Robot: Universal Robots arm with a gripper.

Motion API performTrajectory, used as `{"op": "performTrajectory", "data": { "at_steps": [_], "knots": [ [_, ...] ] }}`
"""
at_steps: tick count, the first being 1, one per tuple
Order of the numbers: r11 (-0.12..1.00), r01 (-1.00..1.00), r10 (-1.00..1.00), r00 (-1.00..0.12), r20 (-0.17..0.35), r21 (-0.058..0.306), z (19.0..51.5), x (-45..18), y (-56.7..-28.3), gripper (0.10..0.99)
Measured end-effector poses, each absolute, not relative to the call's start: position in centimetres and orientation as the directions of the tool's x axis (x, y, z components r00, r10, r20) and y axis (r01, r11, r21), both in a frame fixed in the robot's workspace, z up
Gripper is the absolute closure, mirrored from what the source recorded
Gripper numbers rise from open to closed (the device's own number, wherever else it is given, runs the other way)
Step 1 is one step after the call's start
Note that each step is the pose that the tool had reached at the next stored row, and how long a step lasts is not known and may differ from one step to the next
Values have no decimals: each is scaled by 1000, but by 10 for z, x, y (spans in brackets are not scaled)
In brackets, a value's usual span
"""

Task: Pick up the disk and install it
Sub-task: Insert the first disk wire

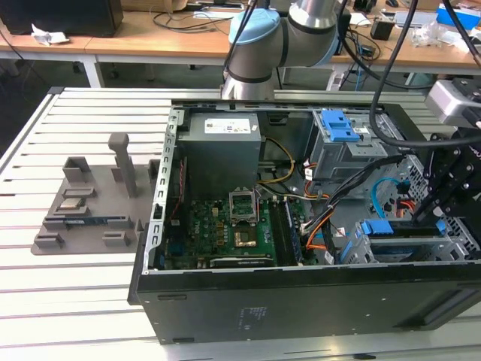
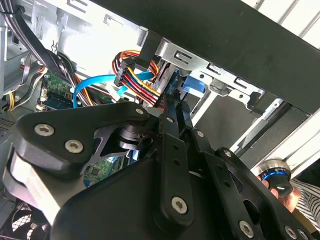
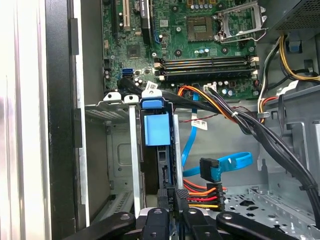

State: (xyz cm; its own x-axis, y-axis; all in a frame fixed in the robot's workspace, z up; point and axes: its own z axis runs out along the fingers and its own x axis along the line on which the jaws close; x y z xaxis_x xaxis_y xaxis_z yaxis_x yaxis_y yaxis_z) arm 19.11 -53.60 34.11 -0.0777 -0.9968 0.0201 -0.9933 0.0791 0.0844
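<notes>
Grips the disk (image 3: pixel 156 127) on edge, its blue side rail uppermost, inside the open metal bay (image 3: pixel 120 150) at the front corner of the computer case (image 1: pixel 301 308). Pinches it at its near edge with the gripper (image 3: pixel 172 197), fingers pressed close on either side in both wrist views. Sits low in the case at the exterior view's right (image 1: pixel 409 232), just beside loose blue and orange cables and near the blue-topped drive cage (image 1: pixel 342 143). Lies beyond that a green motherboard (image 1: pixel 225 233) and a grey power supply (image 1: pixel 223 150). Rests, case and all, on a pale slatted metal table (image 1: pixel 75 301). Holds, well apart at the exterior view's left, a grey fixture plate (image 1: pixel 83 237) with a small square chip (image 1: pixel 71 203). Backs onto wooden desks (image 1: pixel 150 41) strewn with cables.
</notes>
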Motion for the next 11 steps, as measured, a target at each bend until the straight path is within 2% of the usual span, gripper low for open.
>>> {"op": "performTrajectory", "data": {
  "at_steps": [11],
  "knots": [
    [79,-993,-997,-78,20,85,337,191,-536,914]
  ]
}}
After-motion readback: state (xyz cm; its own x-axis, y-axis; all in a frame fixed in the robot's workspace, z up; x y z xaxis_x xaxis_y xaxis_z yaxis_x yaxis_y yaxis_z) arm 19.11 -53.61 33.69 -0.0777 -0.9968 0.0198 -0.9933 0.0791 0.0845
